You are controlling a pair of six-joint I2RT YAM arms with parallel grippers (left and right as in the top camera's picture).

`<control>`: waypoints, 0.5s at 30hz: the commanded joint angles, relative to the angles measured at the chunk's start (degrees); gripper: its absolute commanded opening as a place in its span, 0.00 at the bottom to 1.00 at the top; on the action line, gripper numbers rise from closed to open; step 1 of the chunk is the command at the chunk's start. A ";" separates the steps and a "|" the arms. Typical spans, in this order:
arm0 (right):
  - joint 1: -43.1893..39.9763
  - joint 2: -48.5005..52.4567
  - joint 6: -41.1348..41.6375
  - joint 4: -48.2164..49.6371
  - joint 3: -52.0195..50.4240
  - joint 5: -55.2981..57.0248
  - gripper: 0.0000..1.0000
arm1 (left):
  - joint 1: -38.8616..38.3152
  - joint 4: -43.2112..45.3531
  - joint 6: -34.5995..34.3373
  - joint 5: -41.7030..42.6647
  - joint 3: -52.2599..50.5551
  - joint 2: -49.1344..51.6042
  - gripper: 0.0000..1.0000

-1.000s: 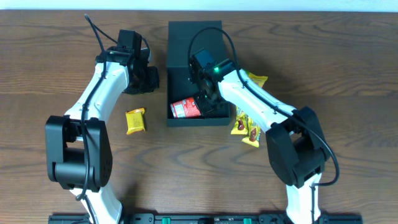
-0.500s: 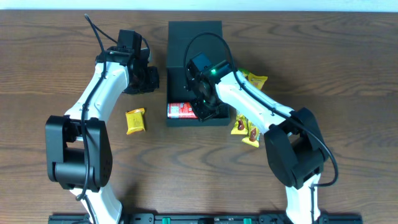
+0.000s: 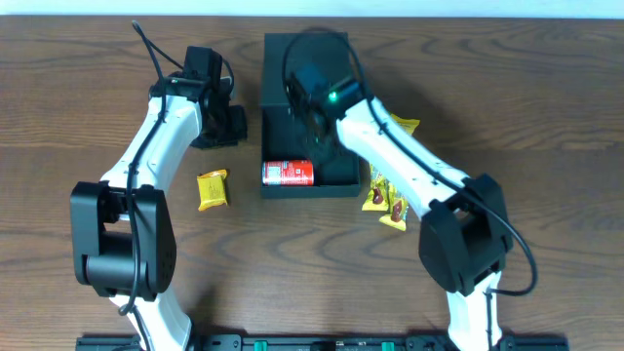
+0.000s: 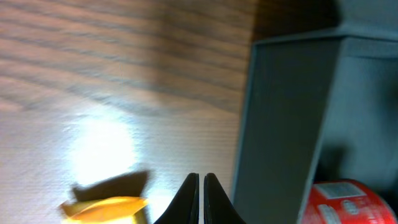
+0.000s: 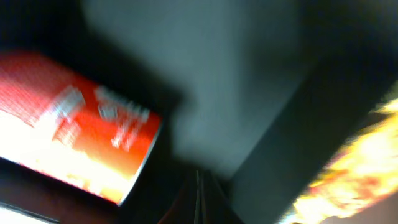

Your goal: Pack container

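The dark teal container (image 3: 343,185) stands open at the table's middle, its flap lid (image 3: 292,58) folded back. A small red can (image 3: 288,174) lies on its side in the container's front left corner. My right gripper (image 3: 319,136) is shut and empty, inside the container behind the can. In the blurred right wrist view its fingers (image 5: 199,194) are beside the can (image 5: 74,143). My left gripper (image 3: 220,127) is shut and empty, just left of the container. In the left wrist view its fingertips (image 4: 200,198) are near the container wall (image 4: 280,124).
A yellow snack packet (image 3: 212,188) lies left of the container and also shows in the left wrist view (image 4: 106,208). More yellow packets lie right of the container, near its front corner (image 3: 386,202) and behind the right arm (image 3: 403,125).
The red can has slid to the container's front left corner. My right gripper has drawn back from it toward the lid. The left arm has not moved.
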 commanded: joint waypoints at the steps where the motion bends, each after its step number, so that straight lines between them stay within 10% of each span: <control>1: -2.89 -0.39 -0.46 -1.55 6.95 3.39 0.01 | 0.17 -1.42 -0.17 -6.14 2.54 -2.71 0.06; 15: -22.18 -7.89 -2.86 -2.71 13.33 -5.44 0.01 | 2.08 -10.49 1.03 -6.82 -6.86 -7.74 0.06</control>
